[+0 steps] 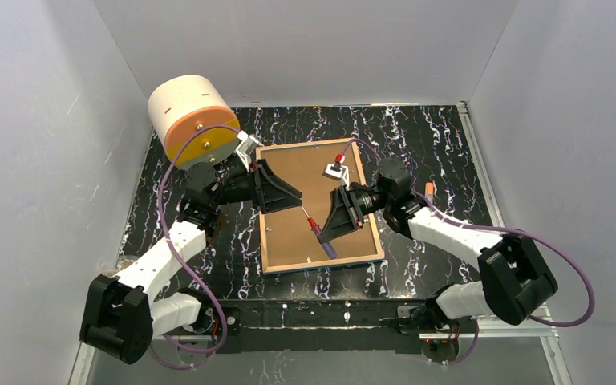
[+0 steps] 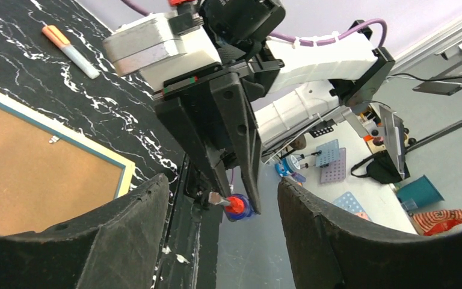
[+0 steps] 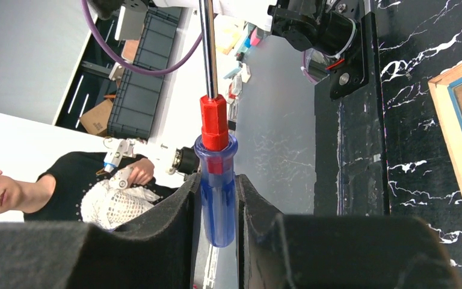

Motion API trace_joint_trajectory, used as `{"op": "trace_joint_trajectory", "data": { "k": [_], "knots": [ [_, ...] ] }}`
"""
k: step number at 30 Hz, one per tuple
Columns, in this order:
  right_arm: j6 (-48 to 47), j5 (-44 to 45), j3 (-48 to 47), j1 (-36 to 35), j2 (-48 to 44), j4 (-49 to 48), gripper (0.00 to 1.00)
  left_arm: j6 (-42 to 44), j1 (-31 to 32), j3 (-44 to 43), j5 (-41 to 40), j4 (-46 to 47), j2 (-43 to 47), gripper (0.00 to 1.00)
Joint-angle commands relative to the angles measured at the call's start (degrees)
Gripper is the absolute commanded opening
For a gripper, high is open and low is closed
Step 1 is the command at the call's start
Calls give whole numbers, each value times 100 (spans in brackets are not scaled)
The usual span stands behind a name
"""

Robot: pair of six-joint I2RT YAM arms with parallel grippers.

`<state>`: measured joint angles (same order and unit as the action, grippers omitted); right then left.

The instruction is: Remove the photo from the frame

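Lying face-down, the frame (image 1: 321,261) shows wooden edging (right gripper (image 3: 216,198) clamps screwdriver (image 3: 215,126), left gripper (image 2: 221,183) gapes).

Blue, wood-edged frame (image 1: 305,266), flat, face down

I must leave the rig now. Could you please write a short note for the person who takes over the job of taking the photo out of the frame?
Left end effector: open, empty, over the middle of the frame.
Right end effector: shut on the screwdriver, held over the backing board.
Frame: lies face down, backing board in place. Photo: not visible, presumably under the board.
Done: nothing removed yet.
Left: free the board, lift it off, take out the photo.
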<state>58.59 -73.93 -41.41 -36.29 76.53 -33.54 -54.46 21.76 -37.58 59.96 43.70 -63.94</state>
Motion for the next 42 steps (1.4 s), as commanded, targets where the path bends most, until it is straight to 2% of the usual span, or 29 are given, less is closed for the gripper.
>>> {"op": "trace_joint_trajectory", "data": {
  "k": [1,5,9,12,14,18,26,31,36,38,40,41,42],
  "knots": [
    [579,-61,24,-7,129,-1027,1,-293,43,-351,392,470,-44,62],
    [914,-86,18,-6,229,-1551,1,-526,48,-434,477,774,-70,54],
    [991,-41,22,-4,271,-1661,1,-640,48,-392,547,837,-27,45],
    [1154,-38,70,-1,304,-1922,1,-643,48,-375,545,850,40,30],
    [1215,-41,67,-4,325,-2001,1,-636,48,-372,519,850,94,23],
    [1309,1,90,-1,393,-2129,1,-645,48,-360,486,850,114,19],
    [1570,233,153,-5,504,-2524,1,-732,57,-309,459,850,97,19],
    [1661,312,120,-4,603,-2644,1,-790,57,-265,403,850,8,0],
    [1605,542,71,-1,584,-2458,1,-850,57,-205,136,853,-22,0],
    [1392,664,19,-1,540,-2064,14,-871,57,-120,-162,854,1,0],
    [1081,895,-25,-1,410,-1534,46,-896,57,-47,-377,851,-12,0],
    [901,1022,-40,-1,309,-1270,57,-922,57,-25,-482,846,-25,0],
    [655,1153,-61,6,204,-1018,63,-926,57,-1,-607,842,-30,0]
  ]
}}
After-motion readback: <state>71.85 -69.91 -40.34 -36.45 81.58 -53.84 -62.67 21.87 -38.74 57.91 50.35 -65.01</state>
